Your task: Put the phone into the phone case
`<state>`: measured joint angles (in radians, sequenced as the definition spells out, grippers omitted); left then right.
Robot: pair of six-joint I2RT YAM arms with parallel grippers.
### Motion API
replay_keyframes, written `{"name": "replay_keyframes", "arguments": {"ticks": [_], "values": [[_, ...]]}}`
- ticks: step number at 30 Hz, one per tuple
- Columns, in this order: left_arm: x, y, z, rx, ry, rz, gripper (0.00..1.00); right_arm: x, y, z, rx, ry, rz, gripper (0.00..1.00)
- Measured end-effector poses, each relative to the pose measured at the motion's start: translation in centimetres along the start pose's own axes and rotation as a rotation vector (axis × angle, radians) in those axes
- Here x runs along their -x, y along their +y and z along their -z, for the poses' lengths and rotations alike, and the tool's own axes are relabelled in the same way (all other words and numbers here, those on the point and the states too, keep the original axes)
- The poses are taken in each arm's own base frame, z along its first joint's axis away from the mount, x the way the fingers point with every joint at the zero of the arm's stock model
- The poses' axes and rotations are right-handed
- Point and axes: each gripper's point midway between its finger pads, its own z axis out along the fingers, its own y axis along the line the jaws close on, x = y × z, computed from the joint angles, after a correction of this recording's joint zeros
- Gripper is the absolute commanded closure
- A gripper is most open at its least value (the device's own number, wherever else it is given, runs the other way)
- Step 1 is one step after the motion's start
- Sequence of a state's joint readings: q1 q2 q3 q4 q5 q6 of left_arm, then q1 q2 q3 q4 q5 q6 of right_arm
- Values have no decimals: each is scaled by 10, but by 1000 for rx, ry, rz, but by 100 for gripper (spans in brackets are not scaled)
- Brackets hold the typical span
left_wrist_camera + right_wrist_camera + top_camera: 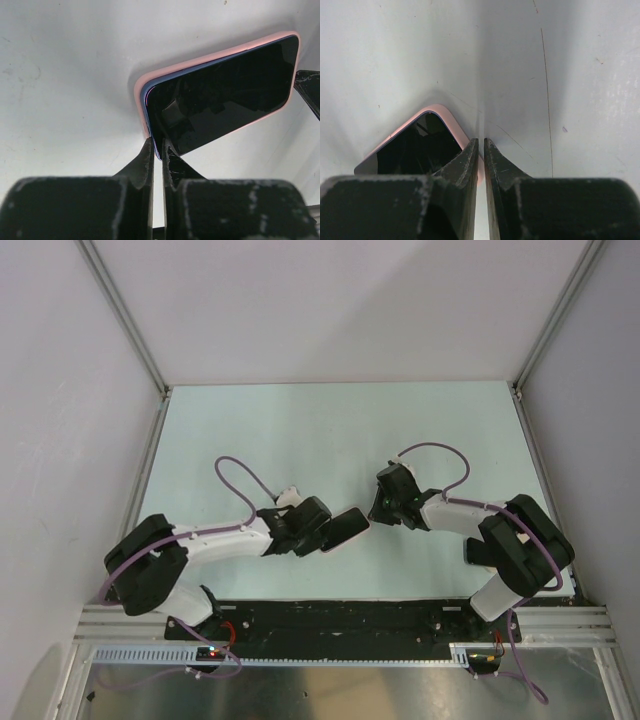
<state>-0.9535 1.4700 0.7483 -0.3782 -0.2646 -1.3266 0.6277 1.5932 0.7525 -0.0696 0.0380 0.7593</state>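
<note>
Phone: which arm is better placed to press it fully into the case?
Left, probably: the left gripper sits at the corner where the phone stands proud of the phone case.

The top view looks down from above and behind the arms over the whole surface (330, 430). Each wrist view sits close behind the left pincer (157, 145) or right pincer (481, 145), facing past its tips. Both share the phone (225, 95) just ahead.
</note>
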Motion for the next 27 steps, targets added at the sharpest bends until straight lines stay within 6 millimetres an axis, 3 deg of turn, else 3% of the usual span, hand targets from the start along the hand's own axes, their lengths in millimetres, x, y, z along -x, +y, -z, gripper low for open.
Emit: {"name": "replay_keyframes", "arguments": {"ticks": [22,27], "values": [[-9,6,-12,62,33,-49,100,1,0,-1,-9,-19,8,85],[-8,5,-11,58,32,-76,100,2,0,-1,-9,-20,18,74]]}}
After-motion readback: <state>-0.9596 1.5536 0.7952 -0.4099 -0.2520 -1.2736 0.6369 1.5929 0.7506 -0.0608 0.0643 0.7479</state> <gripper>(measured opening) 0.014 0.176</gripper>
